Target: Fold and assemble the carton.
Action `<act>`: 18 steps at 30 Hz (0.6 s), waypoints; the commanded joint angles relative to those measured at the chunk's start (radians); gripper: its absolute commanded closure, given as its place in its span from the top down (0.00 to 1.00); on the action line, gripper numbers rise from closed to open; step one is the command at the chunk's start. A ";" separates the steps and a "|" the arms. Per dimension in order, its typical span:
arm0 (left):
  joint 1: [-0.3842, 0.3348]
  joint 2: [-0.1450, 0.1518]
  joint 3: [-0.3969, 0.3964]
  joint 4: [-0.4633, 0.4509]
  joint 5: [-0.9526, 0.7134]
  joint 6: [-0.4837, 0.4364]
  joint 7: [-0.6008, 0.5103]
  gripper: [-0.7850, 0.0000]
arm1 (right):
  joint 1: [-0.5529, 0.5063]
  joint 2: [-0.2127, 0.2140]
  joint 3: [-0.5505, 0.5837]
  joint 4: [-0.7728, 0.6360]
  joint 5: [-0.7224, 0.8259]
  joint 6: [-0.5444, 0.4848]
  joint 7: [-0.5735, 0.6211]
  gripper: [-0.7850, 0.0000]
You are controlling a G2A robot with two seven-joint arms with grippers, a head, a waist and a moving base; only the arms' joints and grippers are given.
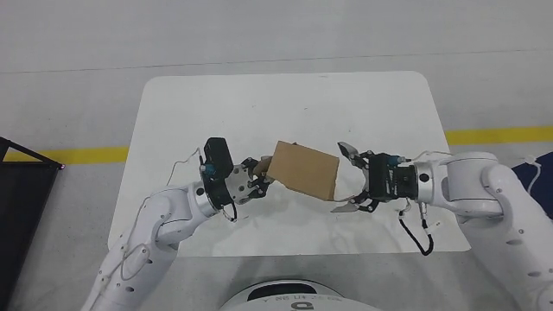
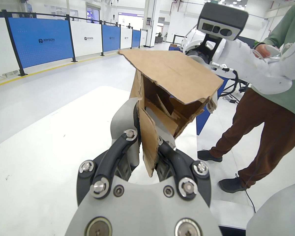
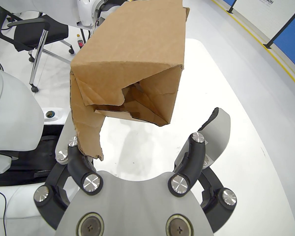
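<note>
A brown cardboard carton (image 1: 304, 169) is held above the middle of the white table (image 1: 259, 104), tilted, with both ends open. My left gripper (image 1: 256, 181) is shut on a side flap at one end; in the left wrist view the flap (image 2: 148, 133) stands edge-on between the fingers, with the carton (image 2: 172, 74) beyond. My right gripper (image 1: 346, 180) is open at the opposite end, its fingers spread wider than the box. In the right wrist view the carton (image 3: 132, 50) shows its open mouth and a ragged flap (image 3: 88, 128) hanging over one finger; the other finger (image 3: 218, 124) is clear of the cardboard.
Bare tabletop lies beyond and beside the carton (image 1: 285, 112). A black frame (image 1: 17, 207) stands on the floor off the table's left side. An office chair (image 3: 39, 33) stands off the table behind the left arm.
</note>
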 commanded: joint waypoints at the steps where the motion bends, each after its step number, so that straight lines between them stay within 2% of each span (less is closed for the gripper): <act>1: -0.001 0.000 0.001 0.000 -0.001 -0.002 -0.002 0.00 | 0.012 0.009 -0.011 0.002 0.014 0.000 0.008 0.88; 7: -0.003 0.001 0.004 -0.001 -0.004 -0.005 -0.009 0.00 | 0.038 0.034 -0.041 0.005 0.037 0.000 0.016 0.82; 9: -0.003 0.001 0.004 -0.001 -0.004 -0.005 -0.010 0.00 | 0.044 0.042 -0.051 0.005 0.039 0.000 0.015 0.54; 10: -0.003 0.002 0.005 -0.001 -0.004 -0.006 -0.011 0.00 | 0.047 0.045 -0.055 0.005 0.040 0.000 0.013 0.49; 11: -0.003 0.002 0.005 -0.001 -0.004 -0.006 -0.012 0.00 | 0.050 0.049 -0.059 0.005 0.039 0.000 0.012 0.53; 13: -0.003 0.002 0.005 -0.001 -0.005 -0.006 -0.012 0.00 | 0.055 0.056 -0.070 0.003 0.037 0.000 0.012 0.51; 16: -0.002 0.002 0.006 -0.003 -0.005 -0.006 -0.011 0.00 | 0.063 0.065 -0.077 0.005 0.037 0.000 0.001 0.69; 18: -0.002 0.003 0.006 -0.004 -0.003 -0.007 -0.010 0.00 | 0.065 0.070 -0.080 0.009 0.036 0.000 -0.010 0.71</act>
